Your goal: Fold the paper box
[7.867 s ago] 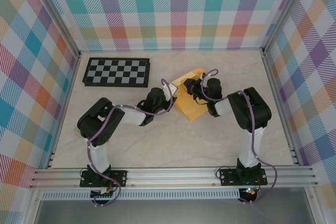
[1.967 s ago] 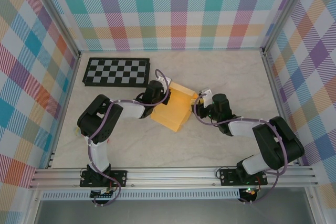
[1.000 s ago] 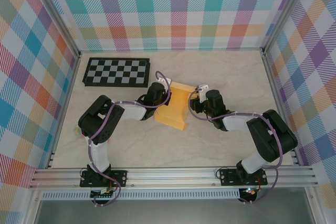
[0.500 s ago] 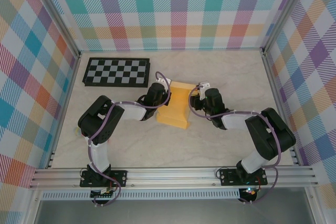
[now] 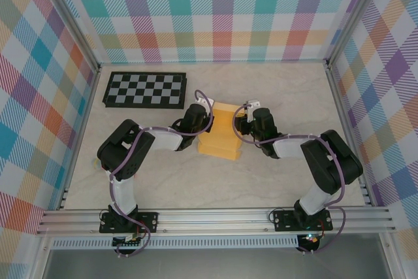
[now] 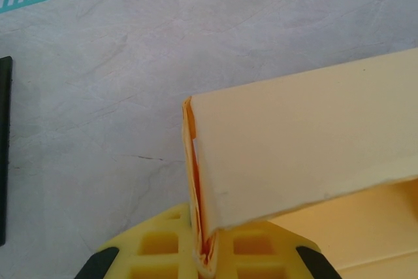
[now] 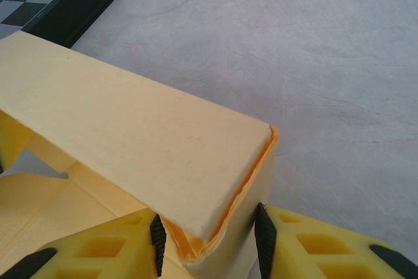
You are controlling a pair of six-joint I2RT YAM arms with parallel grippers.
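Checkerboard (image 5: 145, 89) lies far left at back of surface (image 5: 281, 181), well apart from box. My left pincer (image 6: 204, 258) pinched tight on left end edge of paper box (image 5: 221, 136); thin card layers stand upright between its fingers. Box sits mid-surface between both pincers, top panel folded over. My right pincer (image 7: 208, 243) half closed, pads on either side of box's right end corner. I see bare surface in front of box and rightward up to side rail (image 5: 349, 129).
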